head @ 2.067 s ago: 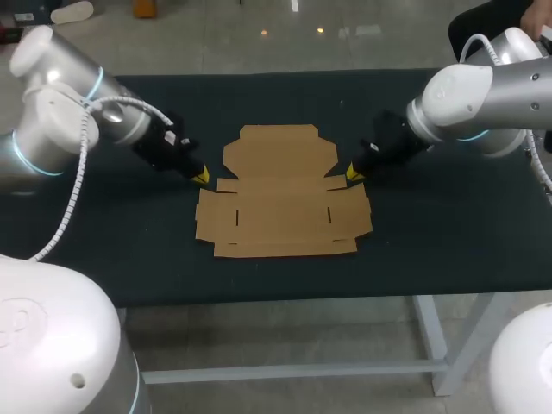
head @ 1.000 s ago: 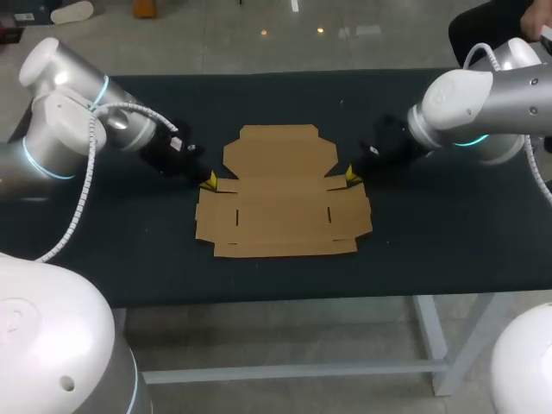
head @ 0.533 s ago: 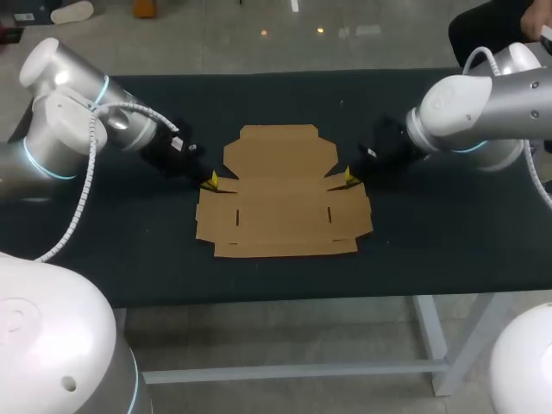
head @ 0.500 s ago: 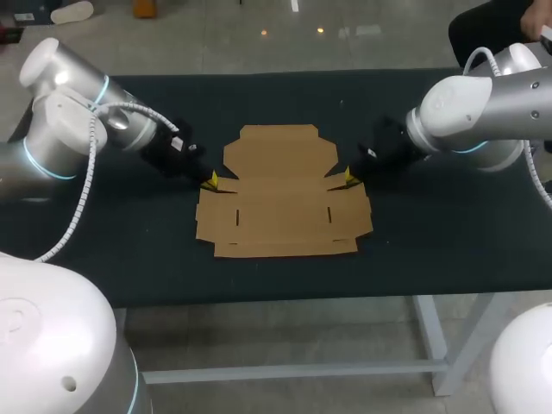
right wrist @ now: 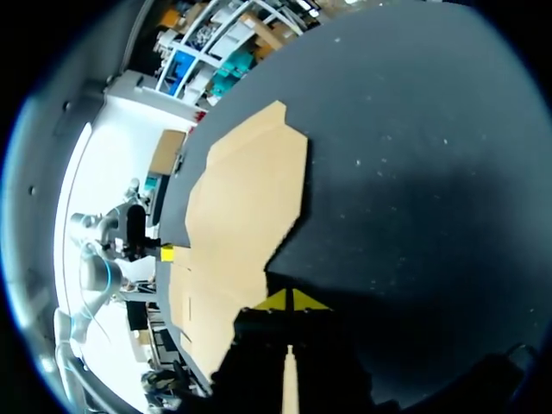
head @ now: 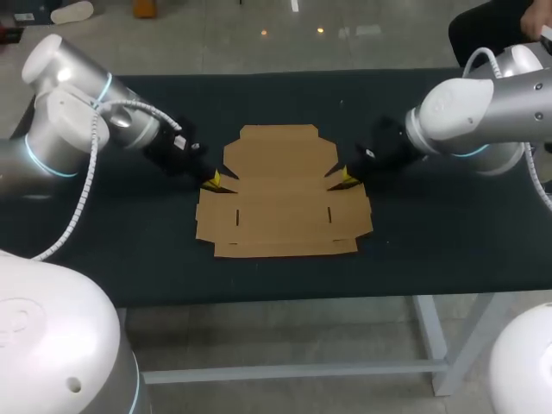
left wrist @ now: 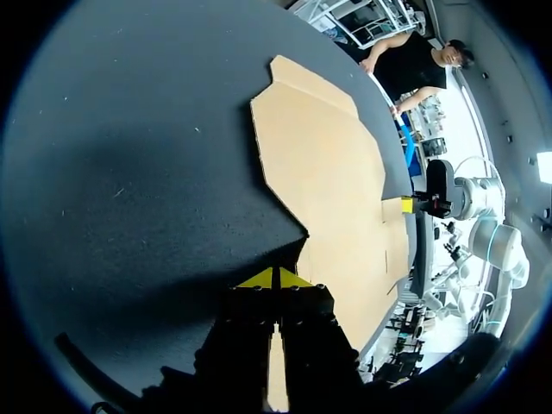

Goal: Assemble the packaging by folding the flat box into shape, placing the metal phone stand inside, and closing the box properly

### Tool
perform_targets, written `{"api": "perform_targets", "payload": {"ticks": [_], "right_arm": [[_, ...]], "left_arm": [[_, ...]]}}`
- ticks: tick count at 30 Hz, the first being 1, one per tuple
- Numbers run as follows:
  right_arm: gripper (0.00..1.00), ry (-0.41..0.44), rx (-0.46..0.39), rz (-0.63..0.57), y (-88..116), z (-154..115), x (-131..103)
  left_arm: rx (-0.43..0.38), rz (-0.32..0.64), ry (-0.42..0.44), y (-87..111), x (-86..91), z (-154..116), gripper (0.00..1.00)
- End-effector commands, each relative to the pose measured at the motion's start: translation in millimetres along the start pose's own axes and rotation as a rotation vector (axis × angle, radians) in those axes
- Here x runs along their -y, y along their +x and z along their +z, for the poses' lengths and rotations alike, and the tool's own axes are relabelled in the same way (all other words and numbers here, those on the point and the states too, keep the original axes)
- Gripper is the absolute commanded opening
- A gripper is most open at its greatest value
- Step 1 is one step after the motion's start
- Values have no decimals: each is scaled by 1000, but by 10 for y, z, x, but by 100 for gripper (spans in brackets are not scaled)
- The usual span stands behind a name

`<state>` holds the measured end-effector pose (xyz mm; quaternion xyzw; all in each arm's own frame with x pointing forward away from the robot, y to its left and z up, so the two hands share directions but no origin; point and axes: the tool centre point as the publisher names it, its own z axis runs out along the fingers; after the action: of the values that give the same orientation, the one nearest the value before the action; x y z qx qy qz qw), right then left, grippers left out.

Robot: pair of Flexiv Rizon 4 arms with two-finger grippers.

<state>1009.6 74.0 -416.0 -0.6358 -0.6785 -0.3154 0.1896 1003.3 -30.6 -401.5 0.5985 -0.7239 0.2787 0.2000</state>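
The flat box (head: 280, 190) lies unfolded mid-table (head: 431, 250), with bare cloth on every side. The left gripper (head: 215, 179) and right gripper (head: 347, 177), tips pressed together, sit at its side notches.

The table (head: 431, 259) has a dark, matte top; pale metal legs (head: 429, 332) stand under it, joined by a low crossbar (head: 285, 372).

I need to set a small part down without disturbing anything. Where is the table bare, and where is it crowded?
Bare: the table strip along the near edge in front of the flat cardboard box, and the far strip behind it. Crowded: the box's two side notches, where the left end effector and right end effector sit.
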Motion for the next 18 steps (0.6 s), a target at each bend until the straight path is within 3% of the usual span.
{"api": "perform_targets", "payload": {"ticks": [1, 18], "right_arm": [[0, -1, -1, -7, 35, -2, 11], [0, 2, 24, -29, 174, 10, 15]], "left_arm": [[-1, -2, -8, 26, 1, -20, 0], [27, 24, -13, 223, -10, 30, 0]]}}
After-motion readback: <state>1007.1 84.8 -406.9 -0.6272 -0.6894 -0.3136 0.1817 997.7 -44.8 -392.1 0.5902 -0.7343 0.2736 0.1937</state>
